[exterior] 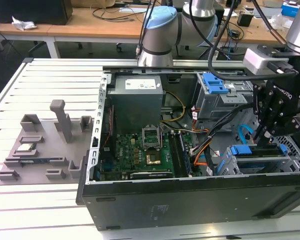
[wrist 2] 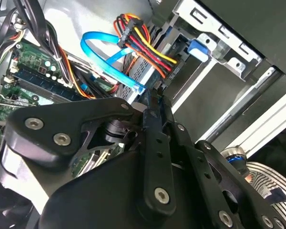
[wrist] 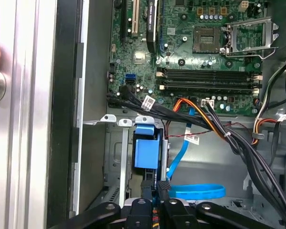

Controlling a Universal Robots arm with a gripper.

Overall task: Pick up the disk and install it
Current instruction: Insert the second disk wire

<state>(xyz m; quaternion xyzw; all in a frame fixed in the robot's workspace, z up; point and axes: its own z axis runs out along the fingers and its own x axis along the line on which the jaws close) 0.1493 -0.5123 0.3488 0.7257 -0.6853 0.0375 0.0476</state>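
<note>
Ext. view, from its left: grey fixture tray (exterior: 37,150) lay on the slatted table (exterior: 50,80), w/ a small silver chip (exterior: 25,147) sitting on it. Next came the open PC case (exterior: 190,200), side panel off. Inside it, the power supply (exterior: 136,100) sat above the motherboard (exterior: 140,150). Further toward the ext. view's right was the upper drive cage (exterior: 215,95) w/ a blue latch on top.

At the far right, the gripper (exterior: 262,134) hung over the lower drive cage (exterior: 290,162), in the case's front corner. The disk (exterior: 262,151) sat in that cage, blue rails showing at its sides, just under the gripper's tips. The arm's base (exterior: 157,30) stood behind the case.

Fingers were drawn together: in both wrist views the two tips stood side by side, w/ barely a slit between them. In the first wrist view the gripper (wrist: 154,188) sat just beside a blue tab (wrist: 146,150) on the cage. A blue flat cable (wrist: 195,191) looped nearby. In the second wrist view the gripper (wrist 2: 155,95) pointed at the red-yellow-black wire bundle (wrist 2: 143,43).
</note>
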